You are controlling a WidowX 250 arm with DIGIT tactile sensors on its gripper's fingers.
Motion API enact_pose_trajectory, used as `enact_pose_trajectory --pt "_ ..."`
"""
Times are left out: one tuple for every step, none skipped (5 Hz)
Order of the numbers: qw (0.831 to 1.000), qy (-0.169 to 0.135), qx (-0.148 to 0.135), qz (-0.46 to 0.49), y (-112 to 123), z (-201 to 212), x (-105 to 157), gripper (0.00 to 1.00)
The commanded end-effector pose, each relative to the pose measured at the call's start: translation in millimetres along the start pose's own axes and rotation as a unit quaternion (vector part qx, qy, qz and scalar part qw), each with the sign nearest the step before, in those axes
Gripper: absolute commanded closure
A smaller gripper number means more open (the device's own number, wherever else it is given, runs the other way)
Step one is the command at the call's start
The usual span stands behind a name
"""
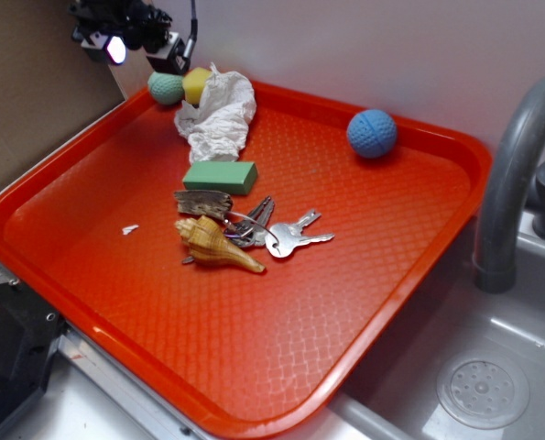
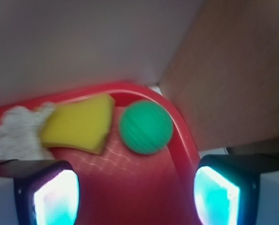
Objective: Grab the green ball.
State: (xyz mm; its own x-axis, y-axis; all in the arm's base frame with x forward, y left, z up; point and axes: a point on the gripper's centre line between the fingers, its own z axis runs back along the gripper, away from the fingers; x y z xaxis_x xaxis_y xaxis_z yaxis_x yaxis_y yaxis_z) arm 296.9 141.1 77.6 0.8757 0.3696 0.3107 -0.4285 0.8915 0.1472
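Observation:
The green ball (image 1: pixel 166 88) lies in the far left corner of the red tray (image 1: pixel 391 302), touching a yellow block (image 1: pixel 197 84). In the wrist view the green ball (image 2: pixel 146 127) sits ahead of the jaws, with the yellow block (image 2: pixel 78 123) to its left. My gripper (image 1: pixel 136 41) hovers above and just in front of that corner, over the tray. My gripper (image 2: pixel 137 197) is open; its two lit fingers (image 2: pixel 57 197) stand wide apart with only bare tray between them.
A crumpled white cloth (image 1: pixel 219 115) lies next to the yellow block. Mid-tray are a green rectangular block (image 1: pixel 220 177), keys (image 1: pixel 286 236) and a seashell (image 1: pixel 215 244); a blue ball (image 1: pixel 372 134) lies near the far edge. A brown board (image 1: pixel 25 92) stands left; a sink and faucet (image 1: pixel 510 183) lie right.

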Motion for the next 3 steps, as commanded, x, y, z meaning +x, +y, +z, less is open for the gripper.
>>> enact_pose_trajectory --pt "0.992 -0.026 0.016 0.123 19.1 -0.4 21.6 0.0" --pt "0.993 -0.019 0.009 0.114 19.0 -2.7 23.6 0.0" --pt "0.994 -0.019 0.011 0.108 19.8 -3.4 22.8 0.0"
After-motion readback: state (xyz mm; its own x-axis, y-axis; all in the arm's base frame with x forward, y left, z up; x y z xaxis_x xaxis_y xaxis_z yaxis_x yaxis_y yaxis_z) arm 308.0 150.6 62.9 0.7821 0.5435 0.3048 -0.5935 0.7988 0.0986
